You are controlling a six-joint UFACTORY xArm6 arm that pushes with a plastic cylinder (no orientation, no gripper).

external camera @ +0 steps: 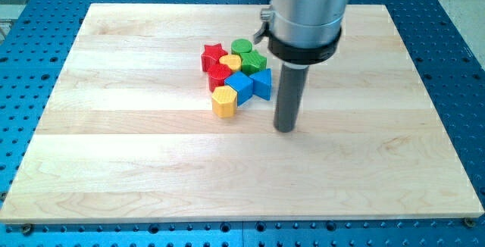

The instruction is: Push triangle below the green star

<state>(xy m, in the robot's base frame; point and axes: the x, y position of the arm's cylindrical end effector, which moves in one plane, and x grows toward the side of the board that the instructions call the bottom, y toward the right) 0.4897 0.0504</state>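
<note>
Board: wooden board [151, 179] fills the frame, bare along its lower edge.
Tip: my tip [285, 129] sits mid-frame; a plain rod, touching no block.
Triangle: blue triangle [262, 82], up-left of my tip.
Star: green star [253, 60], above the triangle.
Cluster: blue cube [241, 86], yellow hexagon [224, 101], red star [214, 56], green cylinder [241, 47].
</note>
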